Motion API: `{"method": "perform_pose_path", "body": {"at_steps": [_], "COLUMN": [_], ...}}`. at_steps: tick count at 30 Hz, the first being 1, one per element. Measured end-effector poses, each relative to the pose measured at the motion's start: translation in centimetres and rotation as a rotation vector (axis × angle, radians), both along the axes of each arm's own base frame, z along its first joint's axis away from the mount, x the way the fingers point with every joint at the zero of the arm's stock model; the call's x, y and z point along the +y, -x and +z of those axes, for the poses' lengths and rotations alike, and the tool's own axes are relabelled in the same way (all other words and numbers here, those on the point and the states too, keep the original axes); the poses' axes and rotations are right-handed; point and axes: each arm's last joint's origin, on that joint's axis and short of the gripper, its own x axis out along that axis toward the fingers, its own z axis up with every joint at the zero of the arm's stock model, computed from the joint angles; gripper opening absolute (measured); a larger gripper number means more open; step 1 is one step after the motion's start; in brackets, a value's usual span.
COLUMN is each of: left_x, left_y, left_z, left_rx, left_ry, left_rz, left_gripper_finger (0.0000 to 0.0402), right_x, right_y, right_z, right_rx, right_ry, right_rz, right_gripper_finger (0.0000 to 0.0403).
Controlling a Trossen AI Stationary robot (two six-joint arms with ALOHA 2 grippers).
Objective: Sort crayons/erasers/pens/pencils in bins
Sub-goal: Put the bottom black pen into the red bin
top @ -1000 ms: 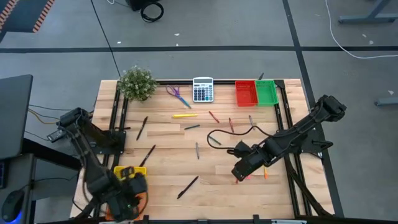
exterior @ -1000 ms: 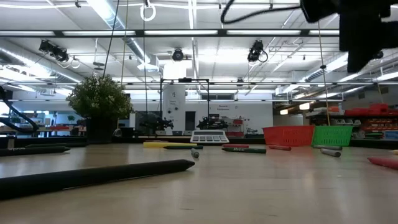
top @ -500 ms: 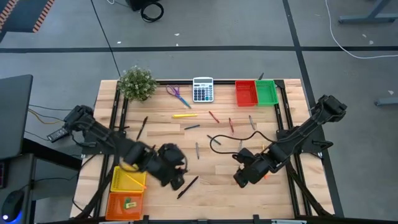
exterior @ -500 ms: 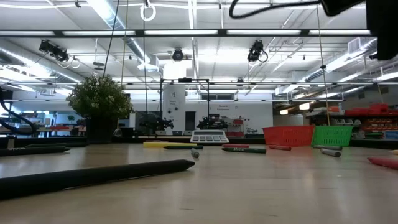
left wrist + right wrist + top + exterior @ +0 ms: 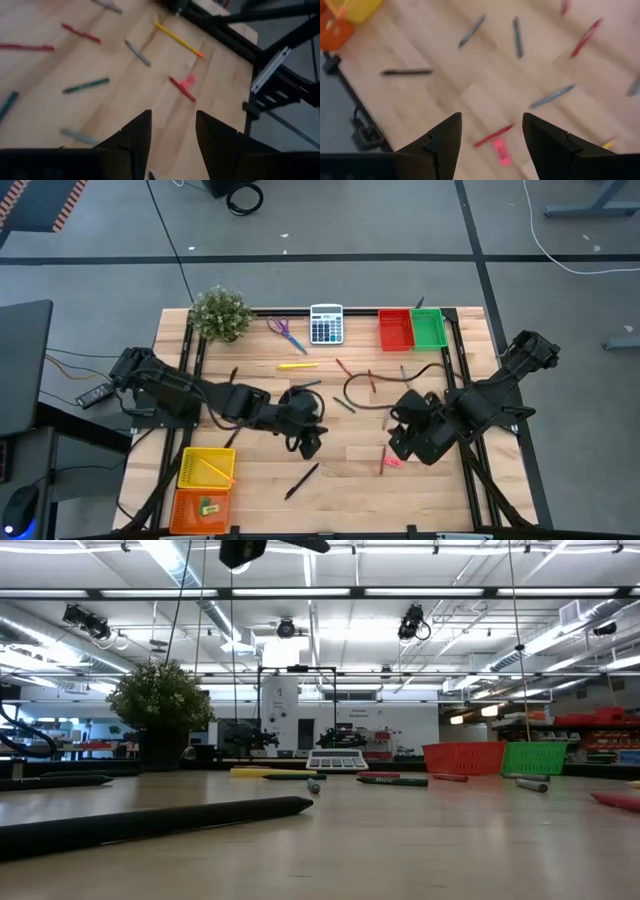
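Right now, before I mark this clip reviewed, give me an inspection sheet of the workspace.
Surface: wooden table, sticks scattered across the middle.
Job's things: red bin and green bin at the far edge; yellow bin holds a pencil, orange bin a green eraser; pink eraser beside a red crayon.
Clutter: plant, scissors, calculator.
Grippers: left gripper open, empty, mid-table; right gripper open, empty, by the pink eraser.
Cables: black cable looping over the table.
Surroundings: nothing seen of people.
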Motion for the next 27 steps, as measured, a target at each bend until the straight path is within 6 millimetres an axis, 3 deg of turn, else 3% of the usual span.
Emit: {"method": "perform_pose_path", "body": {"at_steps": [10,16,27], "left_x": [-3.1,-3.9,-6.7], "left_y": [-1.1,-1.1,-1.2], "left_z": [-7.3,-10.2,-13.1], "left_rx": [0.377,0.535,0.561], "left_ry": [0.166,0.205,0.212], "left_rz": [-0.09,-0.067,-0.061], "left_gripper_finger": [0.0102,0.0073,0.0114], "right_x": [-0.3,-0.2,-0.2], "right_y": [-0.1,-0.1,0.0], "right_z": [0.2,0.0,0.0], "right_rx": [-0.088,-0.091,-0.078], "right_ry": [0.006,-0.042,-0.041], "right_rz": [-0.164,-0.223,-0.207], "right_gripper_finger": [0.0216,0.0216,0.0216]}}
